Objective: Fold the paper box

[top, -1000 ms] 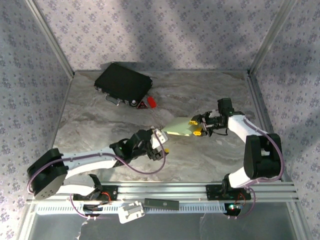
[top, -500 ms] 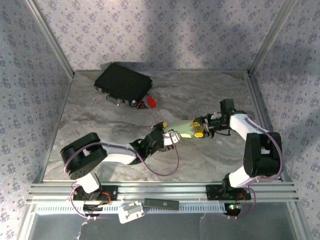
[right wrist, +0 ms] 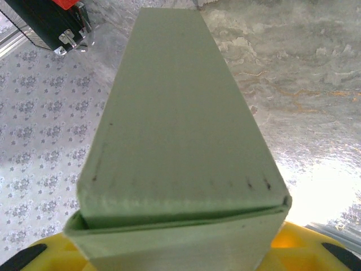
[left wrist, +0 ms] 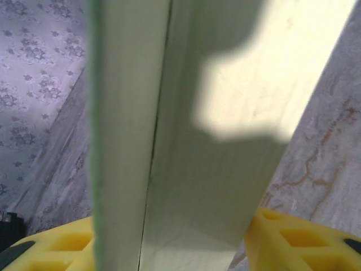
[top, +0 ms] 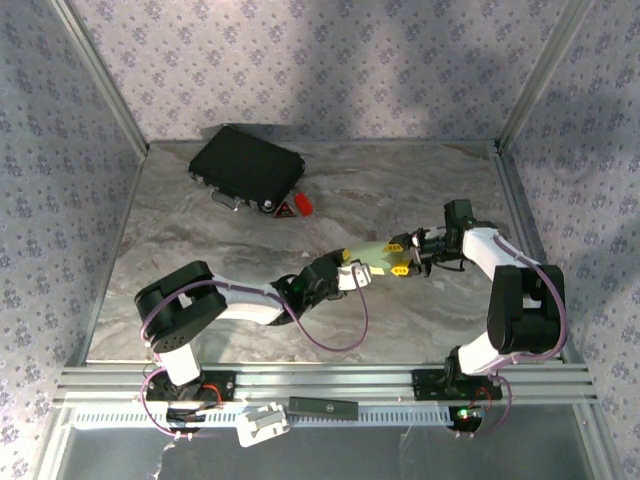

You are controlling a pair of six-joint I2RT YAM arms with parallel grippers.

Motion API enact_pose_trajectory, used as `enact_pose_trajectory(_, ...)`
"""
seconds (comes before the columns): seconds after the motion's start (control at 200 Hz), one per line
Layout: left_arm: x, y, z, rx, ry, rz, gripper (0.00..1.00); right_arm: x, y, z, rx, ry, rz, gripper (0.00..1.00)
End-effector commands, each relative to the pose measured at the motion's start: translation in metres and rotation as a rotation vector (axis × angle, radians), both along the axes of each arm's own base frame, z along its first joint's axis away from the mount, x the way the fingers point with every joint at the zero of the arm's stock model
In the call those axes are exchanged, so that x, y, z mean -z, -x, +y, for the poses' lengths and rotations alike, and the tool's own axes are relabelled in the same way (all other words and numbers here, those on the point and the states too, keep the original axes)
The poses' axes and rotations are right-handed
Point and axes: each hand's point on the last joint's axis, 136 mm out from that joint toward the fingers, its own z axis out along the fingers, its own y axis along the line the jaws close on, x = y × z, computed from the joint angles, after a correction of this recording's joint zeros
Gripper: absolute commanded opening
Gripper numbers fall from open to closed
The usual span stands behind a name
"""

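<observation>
The paper box (top: 373,256) is a pale green, folded rectangular box held just above the marble table between both arms. My left gripper (top: 351,271) is shut on its left end. In the left wrist view the box (left wrist: 214,141) fills the gap between the yellow fingers (left wrist: 299,240). My right gripper (top: 400,257) is shut on the right end. In the right wrist view the box (right wrist: 180,130) runs away from the camera, its near end flap (right wrist: 180,237) tucked between the yellow fingertips (right wrist: 316,248).
A black case (top: 247,167) lies at the back left of the table, with a small red piece (top: 301,205) beside it. Aluminium posts and patterned walls close in the table (top: 200,250) on three sides.
My left arm has swung in from the lower left, and its gripper has come onto the box's left end. The right gripper has kept its hold, shifting slightly right.
</observation>
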Motion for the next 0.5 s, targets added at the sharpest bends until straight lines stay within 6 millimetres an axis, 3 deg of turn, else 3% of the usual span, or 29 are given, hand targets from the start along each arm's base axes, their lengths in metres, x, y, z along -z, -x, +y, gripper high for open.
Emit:
enact_pose_trajectory(0.0,-0.032,-0.003,-0.004,0.002,0.045,-0.026,0.52,-0.003,0.008,-0.001,-0.004,-0.022,0.044,0.47)
enact_pose_trajectory(0.14,-0.031,0.003,0.002,0.005,0.001,0.018,0.53,-0.013,0.005,-0.005,-0.019,-0.007,-0.010,0.55)
enact_pose_trajectory(0.275,-0.034,0.016,0.015,0.022,-0.071,0.113,0.51,-0.036,0.001,-0.015,-0.044,0.095,-0.147,0.62)
enact_pose_trajectory(0.495,-0.040,0.046,0.046,0.046,-0.237,0.367,0.46,-0.048,0.001,-0.030,-0.048,0.246,-0.301,0.62)
